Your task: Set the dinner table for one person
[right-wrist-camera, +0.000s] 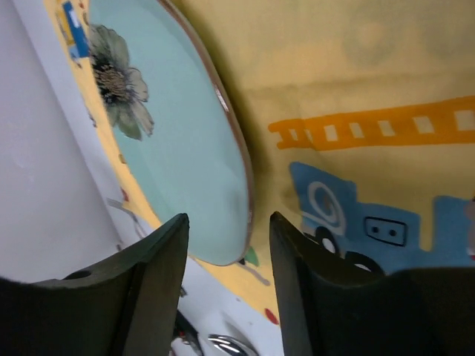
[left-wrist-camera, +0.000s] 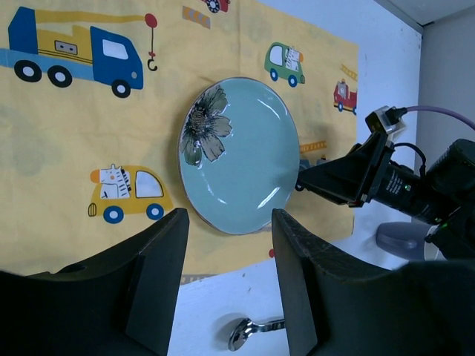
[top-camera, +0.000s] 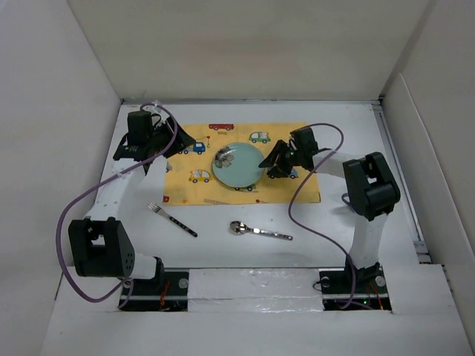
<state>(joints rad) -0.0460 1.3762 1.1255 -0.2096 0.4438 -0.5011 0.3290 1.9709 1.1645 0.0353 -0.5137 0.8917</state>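
Observation:
A pale blue plate (top-camera: 237,165) with a grey flower lies on a yellow placemat (top-camera: 289,133) printed with vehicles, on the white dinner table (top-camera: 334,230). A fork (top-camera: 172,219) and a spoon (top-camera: 260,231) lie on the table in front of the mat. My left gripper (top-camera: 180,142) is open and empty over the mat's left part; in its wrist view (left-wrist-camera: 230,219) the plate (left-wrist-camera: 241,156) and the spoon (left-wrist-camera: 249,331) show. My right gripper (top-camera: 272,162) is open at the plate's right edge; in its wrist view (right-wrist-camera: 228,221) the plate's rim (right-wrist-camera: 241,170) lies between the fingers.
White panels wall the table at the back (top-camera: 245,52), left (top-camera: 52,148) and right (top-camera: 438,148). Purple cables (top-camera: 78,215) loop beside both arms. The right arm's wrist (left-wrist-camera: 401,185) shows beyond the plate in the left wrist view.

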